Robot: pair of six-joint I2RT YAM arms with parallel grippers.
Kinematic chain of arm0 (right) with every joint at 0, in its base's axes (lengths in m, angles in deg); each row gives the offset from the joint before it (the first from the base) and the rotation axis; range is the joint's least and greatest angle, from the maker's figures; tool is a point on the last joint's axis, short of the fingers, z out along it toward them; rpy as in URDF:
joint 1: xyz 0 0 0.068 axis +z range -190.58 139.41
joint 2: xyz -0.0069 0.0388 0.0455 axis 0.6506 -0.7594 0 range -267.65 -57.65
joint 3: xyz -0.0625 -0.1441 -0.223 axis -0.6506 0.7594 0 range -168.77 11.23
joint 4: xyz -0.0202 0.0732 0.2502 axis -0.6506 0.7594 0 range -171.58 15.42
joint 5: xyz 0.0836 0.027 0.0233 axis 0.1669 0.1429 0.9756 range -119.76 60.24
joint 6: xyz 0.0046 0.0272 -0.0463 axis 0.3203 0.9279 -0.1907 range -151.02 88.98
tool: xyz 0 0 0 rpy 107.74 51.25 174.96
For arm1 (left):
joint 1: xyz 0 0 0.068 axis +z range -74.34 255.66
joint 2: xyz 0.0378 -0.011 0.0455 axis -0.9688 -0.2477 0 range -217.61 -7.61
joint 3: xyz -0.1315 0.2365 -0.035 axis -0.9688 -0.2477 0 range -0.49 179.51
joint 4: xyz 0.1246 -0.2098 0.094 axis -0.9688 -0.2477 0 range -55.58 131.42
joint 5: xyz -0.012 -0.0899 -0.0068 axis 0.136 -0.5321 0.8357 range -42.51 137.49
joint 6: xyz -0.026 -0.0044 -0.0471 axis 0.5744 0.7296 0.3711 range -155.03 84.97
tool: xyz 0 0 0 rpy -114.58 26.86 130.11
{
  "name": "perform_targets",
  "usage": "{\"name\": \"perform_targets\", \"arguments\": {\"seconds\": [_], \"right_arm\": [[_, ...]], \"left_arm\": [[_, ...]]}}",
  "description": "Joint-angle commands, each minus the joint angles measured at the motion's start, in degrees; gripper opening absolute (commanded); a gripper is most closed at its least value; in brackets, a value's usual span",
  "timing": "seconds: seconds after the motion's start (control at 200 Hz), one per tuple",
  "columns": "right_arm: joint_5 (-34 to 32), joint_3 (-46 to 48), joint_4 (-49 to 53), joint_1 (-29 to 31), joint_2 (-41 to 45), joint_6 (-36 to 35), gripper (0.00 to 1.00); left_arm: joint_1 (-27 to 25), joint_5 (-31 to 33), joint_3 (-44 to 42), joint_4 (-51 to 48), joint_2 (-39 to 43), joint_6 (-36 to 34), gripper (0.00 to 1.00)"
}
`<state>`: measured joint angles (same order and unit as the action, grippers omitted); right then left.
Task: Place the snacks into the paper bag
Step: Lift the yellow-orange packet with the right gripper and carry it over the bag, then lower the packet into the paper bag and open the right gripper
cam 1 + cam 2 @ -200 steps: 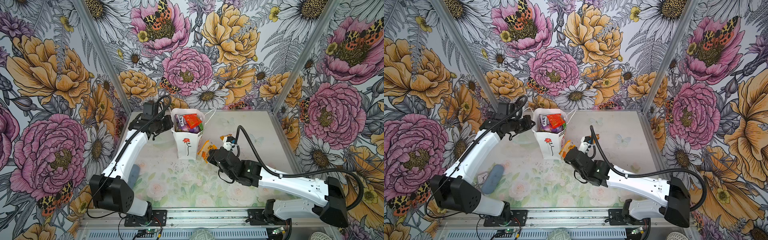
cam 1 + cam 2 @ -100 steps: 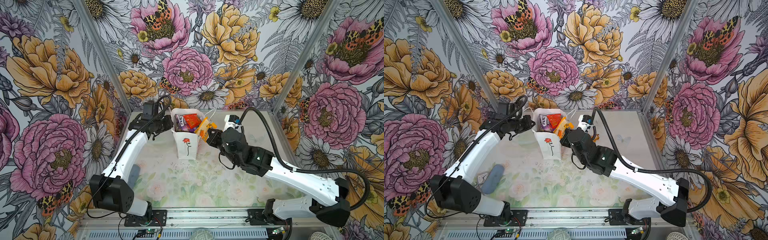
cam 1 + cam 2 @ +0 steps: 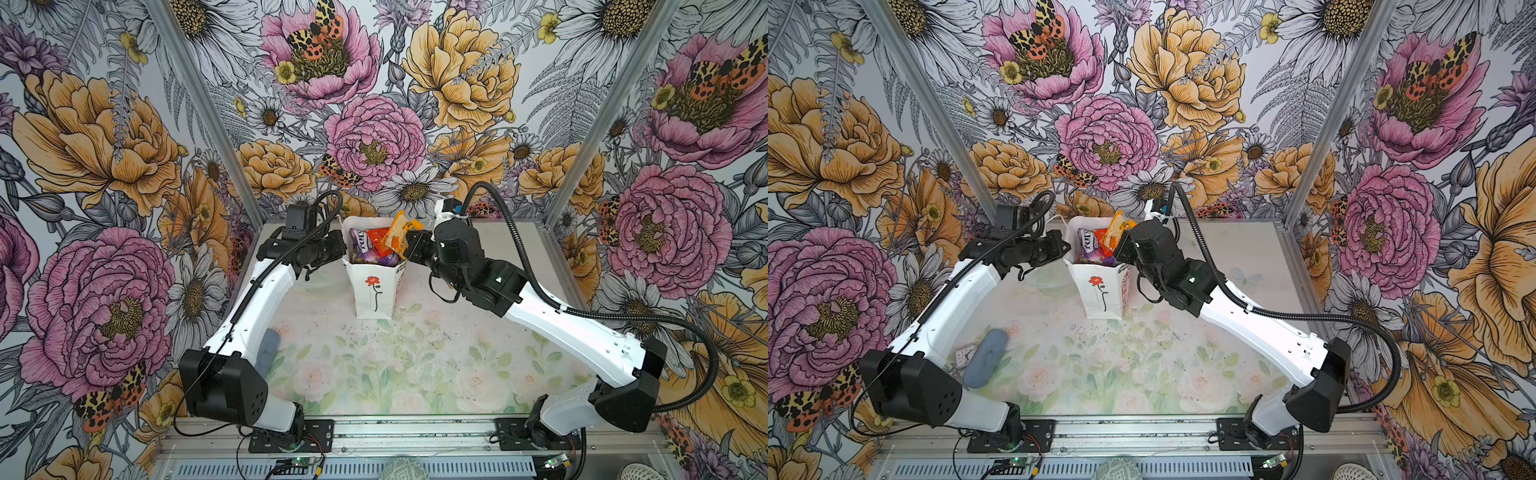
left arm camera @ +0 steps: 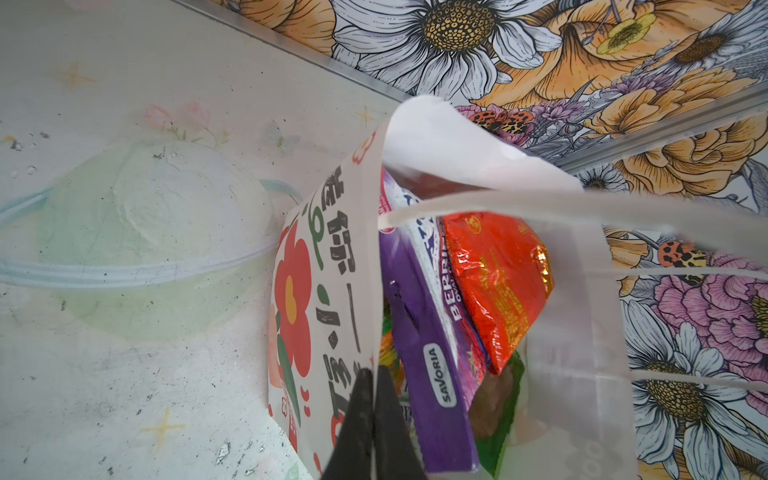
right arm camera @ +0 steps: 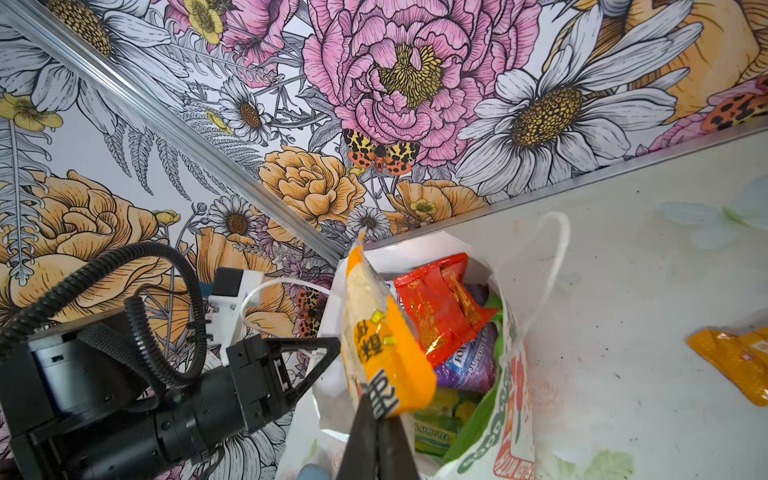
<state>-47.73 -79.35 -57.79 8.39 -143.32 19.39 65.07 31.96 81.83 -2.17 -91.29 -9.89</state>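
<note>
– Snacks, full listing, please.

– Entry one: glossy orange-yellow plastic packet (image 5: 382,345), tilted over the bag's open mouth, top end above the rim. My right fingers (image 5: 372,415) are clamped on its lower edge. I cannot tell whether that edge is inside the bag.

– Contents of the bag?

– Entry two: crinkled red foil packet (image 4: 494,282), upright near the top. Entry three: purple plastic pouch with white lettering (image 4: 424,374), touching the red one. Entry four: green-and-yellow packet (image 5: 436,424), lower down and partly hidden. Entry five: flat orange packet (image 5: 735,357), lying on the table well apart from the bag; I see it in my right wrist view only.

– And the bag itself?

– White paper bag with white cord handles and a red rose on a dark stem drawn on its front (image 3: 372,291). It stands upright at the far middle of the pale floral table (image 3: 374,374). My left fingers (image 4: 365,399) are closed on its rim, with the paper pinched between them, on the side opposite my right arm.

– Other stock?

– No tub, only a ringed planet printed on the table, just beside the bag on my left. Grey-blue oblong object (image 3: 986,357), near my left arm's base and well apart from the bag.
</note>
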Motion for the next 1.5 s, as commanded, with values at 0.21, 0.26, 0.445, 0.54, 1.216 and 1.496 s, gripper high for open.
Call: {"name": "perform_targets", "arguments": {"seconds": [0.21, 0.26, 0.445, 0.54, 1.216, 1.496], "right_arm": [[8.9, -12.4, 5.9, -5.1, -10.6, -5.1, 0.00], [9.3, -14.4, 7.4, -5.3, -12.4, -5.3, 0.00], [11.2, -17.8, 8.7, -6.2, -17.5, -4.8, 0.00], [14.1, -19.8, 9.0, -6.7, -20.2, -4.0, 0.00], [15.2, -32.1, 22.8, -6.8, -33.4, -5.3, 0.00], [13.4, -34.2, 25.1, -6.7, -34.3, -5.8, 0.00]], "left_arm": [[0.7, -1.2, 0.2, 2.1, 2.8, -1.0, 0.03], [0.8, -1.2, 0.2, 2.1, 2.8, -1.0, 0.04], [0.8, -1.4, 0.2, 2.1, 2.8, -0.9, 0.03], [0.9, -1.5, 0.2, 2.1, 2.8, -0.8, 0.04], [0.9, -1.9, 0.2, 2.3, 3.0, -0.6, 0.03], [0.6, -1.6, 0.2, 2.2, 3.0, -0.8, 0.03]]}}
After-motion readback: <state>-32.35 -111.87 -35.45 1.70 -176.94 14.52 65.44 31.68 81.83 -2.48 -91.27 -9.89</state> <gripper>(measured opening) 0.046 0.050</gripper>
